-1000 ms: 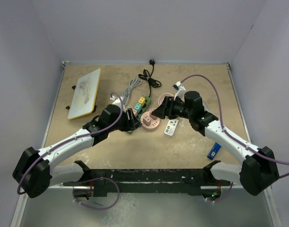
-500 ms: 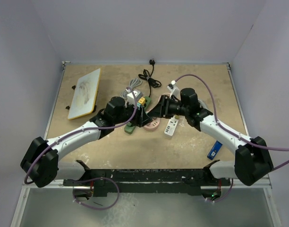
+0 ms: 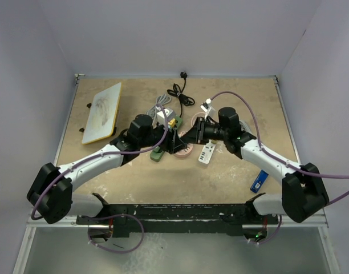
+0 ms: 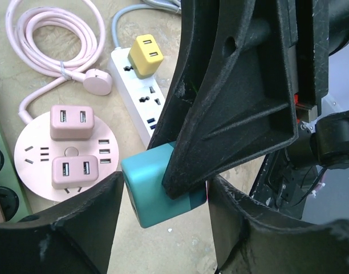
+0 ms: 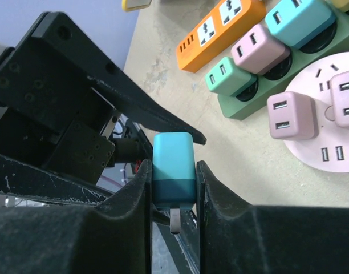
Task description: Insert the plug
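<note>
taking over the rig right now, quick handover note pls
Right gripper: shut on the teal plug, with a prong pointing toward its wrist camera.
Left gripper: looks open, with a finger on either side of the same plug.
The plug is held above the table, near the pink round strip and the green strip.
Done: plug lifted and gripped.
Left: back the left gripper away, then seat the plug in a free socket.
</note>
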You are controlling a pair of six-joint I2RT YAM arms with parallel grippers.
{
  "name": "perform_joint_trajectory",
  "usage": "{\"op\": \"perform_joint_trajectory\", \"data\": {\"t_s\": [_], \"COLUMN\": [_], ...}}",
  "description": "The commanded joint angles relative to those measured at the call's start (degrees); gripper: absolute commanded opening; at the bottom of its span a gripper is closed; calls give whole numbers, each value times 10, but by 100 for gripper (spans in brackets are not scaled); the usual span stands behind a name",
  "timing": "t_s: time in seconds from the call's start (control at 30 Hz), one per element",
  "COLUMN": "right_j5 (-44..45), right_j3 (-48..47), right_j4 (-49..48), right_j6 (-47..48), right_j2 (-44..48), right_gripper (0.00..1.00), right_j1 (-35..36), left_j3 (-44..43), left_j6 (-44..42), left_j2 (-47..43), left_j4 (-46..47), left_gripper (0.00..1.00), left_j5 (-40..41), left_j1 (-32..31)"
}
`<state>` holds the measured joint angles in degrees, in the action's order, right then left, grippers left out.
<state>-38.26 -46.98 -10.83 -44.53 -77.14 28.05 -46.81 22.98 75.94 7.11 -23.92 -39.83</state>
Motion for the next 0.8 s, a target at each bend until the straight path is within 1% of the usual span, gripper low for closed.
{"op": "perform_joint_trajectory", "data": {"t_s": [0.0,0.07,0.2,0.33,0.43,0.5,0.63,0.7,0.77], "right_j5": [-43,-59,-127,-177,-212,-229,-260,-279,-290], "right_j3": [16,23,24,7,4,6,-1,-5,-7], "right_j4": [-78,-110,-160,-172,-211,-245,-264,-267,-261], "right_j6": [-11,8,34,72,70,61,53,53,53], "right_j2": [50,64,84,101,119,133,153,157,158], "right_gripper": [7,7,7,7,7,7,8,9,9], "right_j1": [-2,-27,-69,-71,-71,-71,-71,-71,-71], "left_j3": [-27,-25,-25,-32,-32,-34,-34,-34,-33], "left_j6": [5,15,52,116,173,192,201,213,237], "left_j2": [-38,-61,-107,-134,-136,-128,-119,-120,-120], "left_j4": [33,24,8,-3,17,21,27,55,100], "left_gripper": [59,61,63,63,63,63,55,51,50], "left_j5": [16,29,35,35,5,-16,-52,-75,-105], "left_j1": [-1,-1,-1,-1,-1,-1,-1,-1,-1]}}
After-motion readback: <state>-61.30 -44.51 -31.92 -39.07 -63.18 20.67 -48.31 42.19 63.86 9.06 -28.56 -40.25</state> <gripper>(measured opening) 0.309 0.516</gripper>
